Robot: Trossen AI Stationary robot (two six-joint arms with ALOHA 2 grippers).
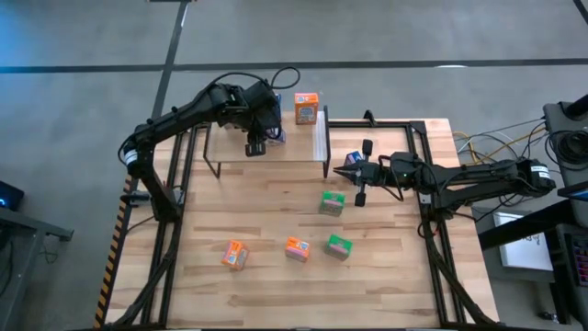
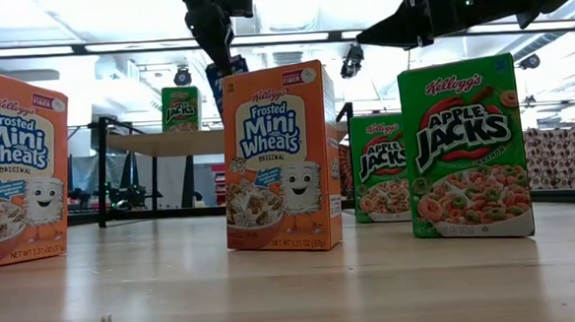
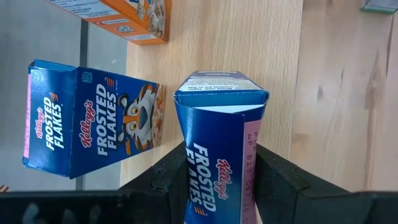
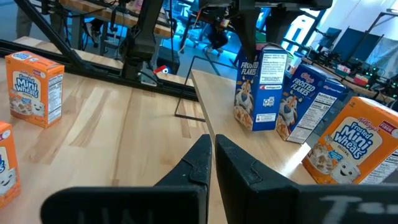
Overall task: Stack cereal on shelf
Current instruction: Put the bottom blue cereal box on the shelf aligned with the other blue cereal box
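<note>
The shelf (image 1: 230,149) stands at the table's far side. My left gripper (image 1: 255,144) reaches down over it, shut on a blue cereal box (image 3: 217,137). A second blue box (image 3: 93,124) and an orange box (image 1: 306,108) stand on the shelf beside it. A green box (image 2: 180,107) also stands on the shelf in the low view. Two orange boxes (image 1: 235,255) (image 1: 296,248) and two green boxes (image 1: 332,203) (image 1: 339,246) stand on the table. My right gripper (image 1: 347,171) hovers shut and level just off the shelf's right end, holding nothing. My left gripper pinches the blue box between its two fingers, on two opposite faces (image 3: 193,180) near its upper end. The fingers slant down from above. The box stands nearly upright, slightly tilted, its lower end (image 4: 256,126) at the shelf board; whether it rests there I cannot tell.
Black frame rails (image 1: 432,230) run along the table's left and right sides. Bare wood lies between the shelf and the boxes on the table (image 1: 266,198). Cables and equipment sit off the right edge (image 1: 551,138).
</note>
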